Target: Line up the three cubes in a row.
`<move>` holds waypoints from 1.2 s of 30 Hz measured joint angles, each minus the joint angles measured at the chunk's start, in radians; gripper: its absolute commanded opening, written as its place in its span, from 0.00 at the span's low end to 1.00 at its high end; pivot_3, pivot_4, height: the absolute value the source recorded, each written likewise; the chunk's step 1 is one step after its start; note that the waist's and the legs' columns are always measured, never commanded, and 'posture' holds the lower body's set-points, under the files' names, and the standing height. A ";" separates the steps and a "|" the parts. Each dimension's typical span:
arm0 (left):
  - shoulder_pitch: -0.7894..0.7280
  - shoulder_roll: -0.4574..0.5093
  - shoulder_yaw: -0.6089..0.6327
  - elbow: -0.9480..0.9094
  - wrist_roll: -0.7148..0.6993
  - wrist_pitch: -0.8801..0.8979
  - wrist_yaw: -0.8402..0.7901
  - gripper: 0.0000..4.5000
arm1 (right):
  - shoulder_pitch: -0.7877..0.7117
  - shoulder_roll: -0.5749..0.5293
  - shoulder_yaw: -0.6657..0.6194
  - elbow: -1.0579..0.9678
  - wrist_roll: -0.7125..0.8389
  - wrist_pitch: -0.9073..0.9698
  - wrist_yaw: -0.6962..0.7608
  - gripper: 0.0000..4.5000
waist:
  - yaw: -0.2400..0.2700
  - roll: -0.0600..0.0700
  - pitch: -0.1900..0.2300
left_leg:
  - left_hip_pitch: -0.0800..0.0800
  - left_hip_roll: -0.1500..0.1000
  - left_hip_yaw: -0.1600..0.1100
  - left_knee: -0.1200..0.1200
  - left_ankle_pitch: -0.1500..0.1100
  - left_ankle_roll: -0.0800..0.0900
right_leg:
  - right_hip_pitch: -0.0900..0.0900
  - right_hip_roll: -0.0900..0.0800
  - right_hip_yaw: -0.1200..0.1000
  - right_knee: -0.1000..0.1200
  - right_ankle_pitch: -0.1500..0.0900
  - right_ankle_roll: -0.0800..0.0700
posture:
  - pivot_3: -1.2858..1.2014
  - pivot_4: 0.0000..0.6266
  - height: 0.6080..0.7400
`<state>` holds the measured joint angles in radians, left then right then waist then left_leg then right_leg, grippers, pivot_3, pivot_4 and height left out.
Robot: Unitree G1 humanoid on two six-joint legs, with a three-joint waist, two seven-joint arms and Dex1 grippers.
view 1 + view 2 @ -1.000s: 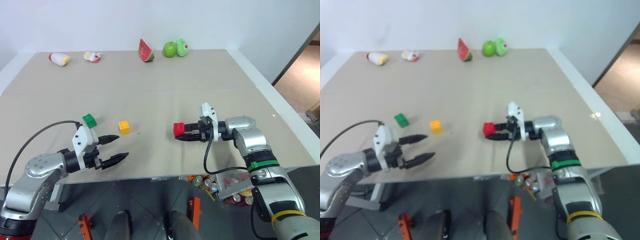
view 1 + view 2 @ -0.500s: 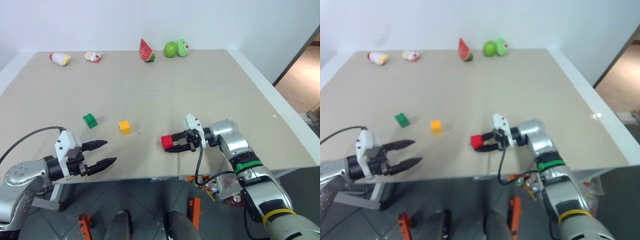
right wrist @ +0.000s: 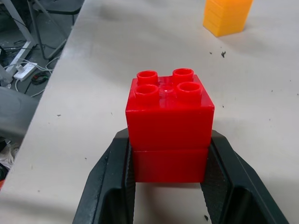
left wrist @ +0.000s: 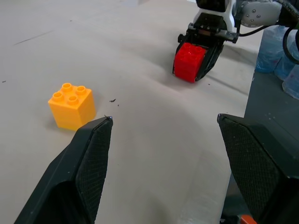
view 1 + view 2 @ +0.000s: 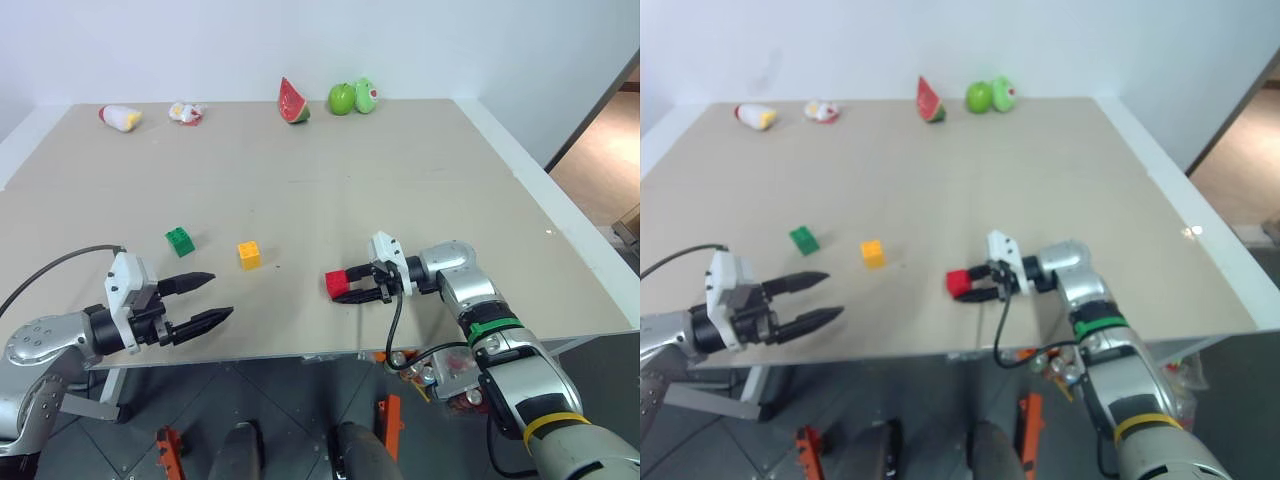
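My right gripper (image 5: 352,290) is shut on the red cube (image 5: 337,285), low over the table near its front edge; its studs face up (image 3: 169,126). Whether the cube touches the surface I cannot tell. The yellow-orange cube (image 5: 249,254) sits on the table to the left of it, and the green cube (image 5: 180,241) lies further left. My left gripper (image 5: 208,301) hovers open and empty at the front left edge, pointing toward the yellow-orange cube (image 4: 72,105) and the red cube (image 4: 188,62) beyond it.
A toy watermelon slice (image 5: 292,102), a green apple (image 5: 342,98) and a green-and-white toy (image 5: 366,94) stand along the far edge. Two small toys (image 5: 120,118) (image 5: 185,113) lie at the far left. Cans and a bag (image 5: 440,370) sit below the table's front right.
The right gripper has carried the red cube a little to the left and lower toward the table. The left gripper has drawn slightly leftward and stays open. The head view has hardly shifted.
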<state>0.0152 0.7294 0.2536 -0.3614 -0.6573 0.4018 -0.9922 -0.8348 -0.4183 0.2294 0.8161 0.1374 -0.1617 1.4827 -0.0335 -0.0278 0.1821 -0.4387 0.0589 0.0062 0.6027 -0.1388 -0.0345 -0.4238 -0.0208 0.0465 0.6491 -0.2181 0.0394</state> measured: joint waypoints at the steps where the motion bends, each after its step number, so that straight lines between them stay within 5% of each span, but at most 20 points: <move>1: -0.003 -0.002 -0.007 0.000 0.001 -0.002 -0.001 0.82 | 0.000 0.000 0.000 0.006 -0.001 -0.003 -0.003 0.32 | 0.000 0.000 0.000 | 0.000 0.000 0.000 0.000 0.000 0.000 | 0.000 0.000 0.000 0.000 0.000 0.000 | 0.52 0.24 1.00; 8: -0.018 -0.002 -0.013 0.010 0.003 -0.003 -0.002 0.82 | -0.004 0.002 0.000 0.029 -0.005 -0.020 -0.002 0.32 | 0.000 0.000 0.000 | 0.000 0.000 0.000 0.000 0.000 0.000 | 0.000 0.001 0.000 0.000 0.000 0.000 | 0.52 0.24 1.00; 10: -0.019 -0.002 -0.013 0.010 0.003 -0.003 -0.001 0.82 | -0.008 0.002 0.000 0.036 -0.009 -0.025 0.000 0.52 | 0.000 0.000 0.000 | 0.000 0.000 0.000 0.000 0.000 0.000 | 0.000 0.000 0.000 0.000 0.000 0.000 | 0.52 0.24 1.00; 17: -0.013 -0.007 -0.014 0.009 0.004 -0.004 0.004 0.82 | -0.052 -0.003 0.006 0.095 -0.057 -0.038 -0.001 0.98 | -0.003 0.000 0.000 | 0.001 0.000 0.000 0.000 0.000 0.000 | 0.001 0.000 0.000 0.001 0.001 -0.001 | 0.52 0.24 1.00; 23: 0.000 -0.018 -0.013 0.009 0.010 -0.011 0.010 0.82 | -0.067 -0.114 -0.006 0.055 -0.049 -0.017 0.049 0.98 | 0.001 0.000 0.000 | 0.001 0.000 0.002 0.000 0.001 0.000 | 0.000 -0.001 0.000 0.001 0.001 0.000 | 0.52 0.24 1.00; 30: 0.027 -0.040 -0.009 0.011 0.020 -0.013 0.033 0.82 | -0.036 -0.346 -0.003 -0.208 0.129 0.104 0.060 0.98 | 0.001 0.000 0.000 | 0.001 0.001 0.004 -0.002 -0.001 0.000 | -0.001 -0.001 0.001 0.001 -0.002 -0.001 | 0.52 0.24 1.00; 36: 0.046 -0.060 0.008 0.077 0.061 -0.042 0.084 0.82 | 0.026 -0.312 -0.097 -0.384 0.221 0.274 -0.002 0.98 | -0.009 0.000 0.000 | 0.002 0.002 0.005 -0.001 -0.001 0.000 | -0.001 0.000 0.001 0.001 0.000 -0.002 | 0.52 0.24 1.00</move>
<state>0.0616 0.6697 0.2615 -0.2841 -0.5962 0.3598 -0.9081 -0.8086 -0.7298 0.1326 0.4325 0.3584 0.1124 1.4810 -0.0424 -0.0277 0.1821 -0.4367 0.0608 0.0108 0.6021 -0.1393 -0.0347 -0.4252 -0.0211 0.0479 0.6505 -0.2186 0.0376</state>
